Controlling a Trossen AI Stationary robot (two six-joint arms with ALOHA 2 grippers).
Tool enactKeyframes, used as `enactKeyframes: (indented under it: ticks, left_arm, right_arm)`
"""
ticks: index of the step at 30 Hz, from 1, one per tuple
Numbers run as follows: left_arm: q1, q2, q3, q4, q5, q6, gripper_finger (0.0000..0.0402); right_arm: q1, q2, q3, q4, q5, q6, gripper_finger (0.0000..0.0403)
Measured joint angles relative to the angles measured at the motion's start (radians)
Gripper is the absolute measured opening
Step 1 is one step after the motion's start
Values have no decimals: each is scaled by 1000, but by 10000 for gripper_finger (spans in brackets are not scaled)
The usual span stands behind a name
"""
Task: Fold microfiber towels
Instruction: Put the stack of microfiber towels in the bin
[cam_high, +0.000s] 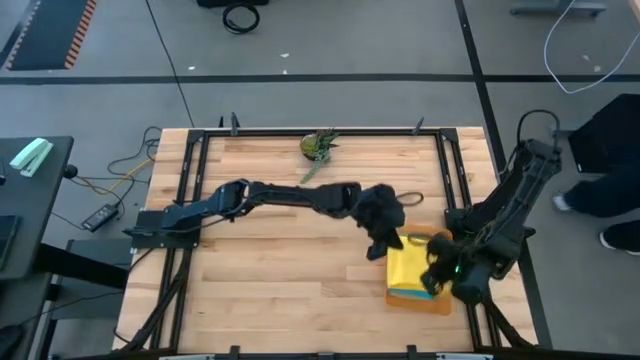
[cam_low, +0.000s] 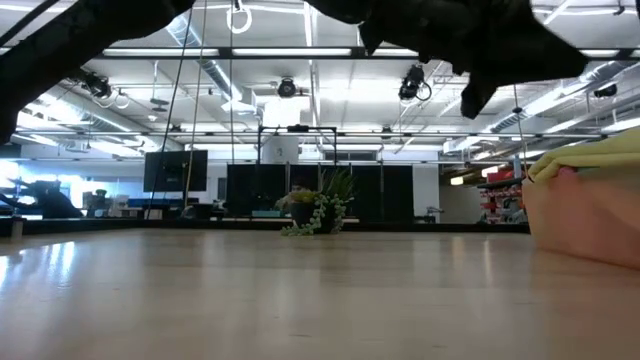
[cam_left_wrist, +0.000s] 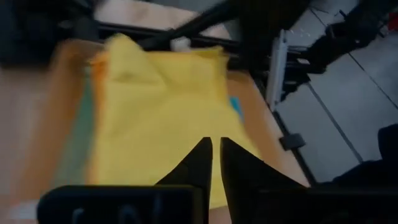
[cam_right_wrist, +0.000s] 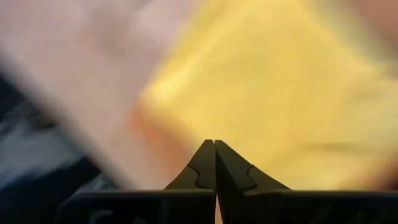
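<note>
Right end effector (cam_right_wrist: 215, 163), fingers pressed together on nothing, hovers just above the yellow microfiber towel (cam_high: 408, 268) topping a stack of towels at lower right of the high view, in an orange bin (cam_high: 436, 305) on the worktop (cam_high: 280, 270). Left end effector (cam_left_wrist: 216, 163), fingers parted by a sliver and empty, hangs over the same towel. Judgement: pinch one top corner only, then lift clear before folding.

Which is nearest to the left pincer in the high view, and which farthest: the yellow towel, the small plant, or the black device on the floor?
From the left pincer, over the table's right half:
1. Yellow towel, topping the stack just beside it.
2. Small plant, at the table's far edge, near the middle.
3. Black device, on the floor beyond the table's left edge.
</note>
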Motion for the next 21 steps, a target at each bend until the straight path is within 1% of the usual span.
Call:
enactKeyframes:
  ticks: [2,3,5,9,11,15,18,21]
  left_arm:
    - [-38,15,0,20,-27,-12,32]
    - [-60,27,2,36,-60,-20,28]
    - [-94,54,-1,36,-132,-27,18]
    - [-119,91,-1,61,-198,-27,6]
    - [-120,102,0,42,-200,-40,7]
    - [-122,141,0,-2,-202,-65,22]
    - [-120,143,3,-37,-195,-78,26]
    - [-113,136,2,-40,-183,-53,20]
  right_arm:
    - [-3,-31,-17,-148,-4,86,2]
    - [-10,-43,-31,-180,-12,103,2]
    - [-36,-61,-71,-183,-42,106,2]
    - [-94,-74,-187,-135,-164,110,2]
    - [-111,-71,-243,-106,-213,131,2]
    - [-122,-68,-305,-77,-227,181,2]
    - [-122,-75,-299,-99,-244,181,2]
    - [-121,-87,-234,-170,-257,175,2]
